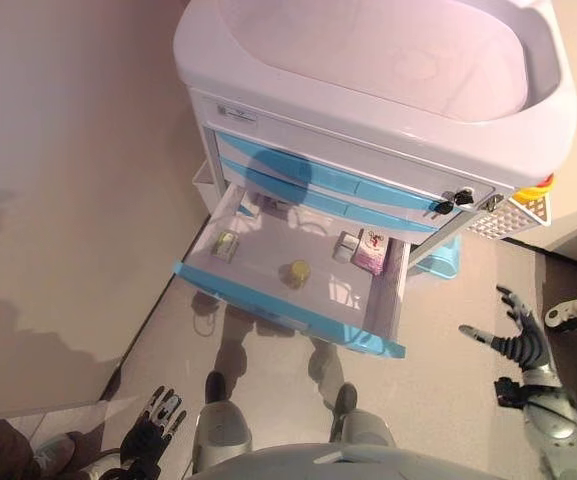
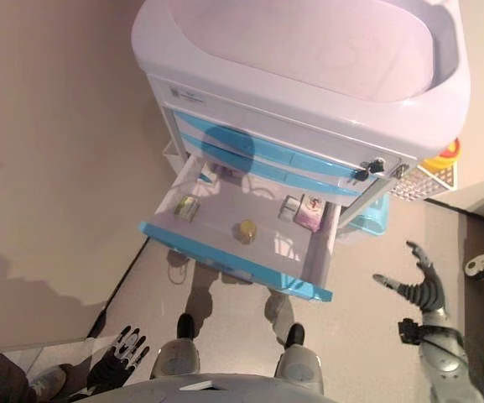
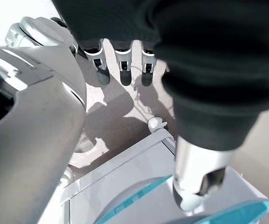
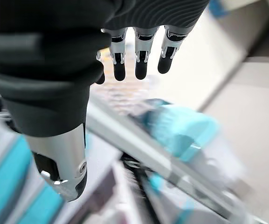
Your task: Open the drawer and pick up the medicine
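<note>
White cart w/ open drawer on beige floor.

I can't make out what the small items in the open drawer are, its back edge is hidden under the cart, whose top is cut off, and my right wrist view blurs everything past the right hand.
</note>
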You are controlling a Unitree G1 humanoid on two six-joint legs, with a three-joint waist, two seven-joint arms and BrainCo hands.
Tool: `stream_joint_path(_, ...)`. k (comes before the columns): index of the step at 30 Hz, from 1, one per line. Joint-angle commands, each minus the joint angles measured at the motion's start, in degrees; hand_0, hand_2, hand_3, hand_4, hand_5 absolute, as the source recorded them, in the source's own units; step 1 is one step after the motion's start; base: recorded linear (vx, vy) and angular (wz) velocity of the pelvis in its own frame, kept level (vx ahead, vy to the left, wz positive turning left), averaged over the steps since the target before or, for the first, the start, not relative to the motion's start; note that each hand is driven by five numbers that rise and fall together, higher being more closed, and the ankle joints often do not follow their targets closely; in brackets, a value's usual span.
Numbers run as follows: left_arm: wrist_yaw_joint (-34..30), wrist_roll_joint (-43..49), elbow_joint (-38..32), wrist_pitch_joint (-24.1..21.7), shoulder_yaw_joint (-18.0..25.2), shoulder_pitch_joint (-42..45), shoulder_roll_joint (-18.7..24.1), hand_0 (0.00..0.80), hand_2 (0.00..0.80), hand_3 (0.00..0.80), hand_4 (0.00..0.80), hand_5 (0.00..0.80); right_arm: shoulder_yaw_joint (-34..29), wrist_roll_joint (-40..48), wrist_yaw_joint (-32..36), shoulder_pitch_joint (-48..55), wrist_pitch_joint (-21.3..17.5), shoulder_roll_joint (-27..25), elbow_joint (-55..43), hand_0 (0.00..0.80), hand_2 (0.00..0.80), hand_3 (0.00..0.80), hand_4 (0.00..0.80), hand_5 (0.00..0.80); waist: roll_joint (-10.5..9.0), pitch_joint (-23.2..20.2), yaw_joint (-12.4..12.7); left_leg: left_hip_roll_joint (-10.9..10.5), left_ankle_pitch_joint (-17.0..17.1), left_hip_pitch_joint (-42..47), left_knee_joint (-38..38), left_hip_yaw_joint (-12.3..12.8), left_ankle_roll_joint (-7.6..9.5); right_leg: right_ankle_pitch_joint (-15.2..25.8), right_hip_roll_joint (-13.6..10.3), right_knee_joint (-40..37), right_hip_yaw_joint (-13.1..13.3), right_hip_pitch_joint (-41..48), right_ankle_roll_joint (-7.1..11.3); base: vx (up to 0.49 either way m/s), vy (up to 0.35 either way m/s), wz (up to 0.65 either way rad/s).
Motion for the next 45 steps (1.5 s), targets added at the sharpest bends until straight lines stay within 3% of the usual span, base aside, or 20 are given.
stream_joint_path(1, -2.01, -1.63, 0.26, -3.19, -0.87, 0.47, 0.15, 0.000, 0.000, 0.000, 0.000, 0.000, -3.39, -1.01, 3.00, -2.10, -5.22, -4.78, -7.31, 0.000, 0.000, 0.000, 0.000, 0.000, 0.15, 0.92, 0.42, -0.97, -2.64, -1.22, 3.13, 0.21, 4.26, 3.85, -1.27, 1.69, -1.66, -3.00, 1.28, 0.025, 0.051, 0.03)
stream_joint_path(8, -3.15, -2.38, 2.49, -4.26, -1.57, -0.49, 0.26, 0.000, 0.000, 0.000, 0.000, 0.000, -0.58, -1.29, 9.49, -5.40, -6.08, -10.23, -16.14, 0.000, 0.000, 0.000, 0.000, 0.000, 0.05, 1.10, 1.94, -1.14, -2.67, -2.70, 4.38, -1.39, 3.96, 2.98, -1.87, 3.34, -2.51, -3.63, 1.12, 0.024, 0.031, 0.05)
stream_joint_path(16, -2.58, -2.96, 2.98, -4.34, -3.70, -2.37, 1.21, 0.000, 0.000, 0.000, 0.000, 0.000, 8.51, -5.50, 10.52, -13.50, -1.88, -13.08, -19.23, 0.000, 0.000, 0.000, 0.000, 0.000, 0.33, 2.68, 4.73, -1.59, -2.43, -4.48, 5.56, -4.32, 3.91, 2.11, -2.47, 5.17, -3.96, -4.01, 0.77, 0.016, 0.015, 0.18)
stream_joint_path(28, -3.14, -4.83, 3.41, -5.86, -7.40, -4.72, 2.59, 0.000, 0.000, 0.000, 0.000, 0.000, 23.38, -12.78, 6.37, -27.48, 6.70, -12.93, -13.87, 0.000, 0.000, 0.000, 0.000, 0.000, 2.07, 7.26, 8.90, -3.07, -1.56, -8.01, 6.83, -8.70, 4.15, 1.41, -3.52, 7.48, -6.50, -5.27, 0.10, -0.030, 0.017, 0.22)
stream_joint_path(45, -3.11, -5.19, 1.74, -6.61, -8.53, -6.30, 4.61, 0.000, 0.000, 0.000, 0.000, 0.000, 31.24, -16.24, -4.50, -36.54, 16.51, -9.13, -0.07, 0.000, 0.000, 0.000, 0.000, 0.000, 3.07, 11.77, 11.95, -4.04, -1.82, -11.75, 9.24, -10.76, 4.64, 1.88, -4.28, 8.93, -7.88, -7.13, 0.03, -0.024, -0.014, 0.08)
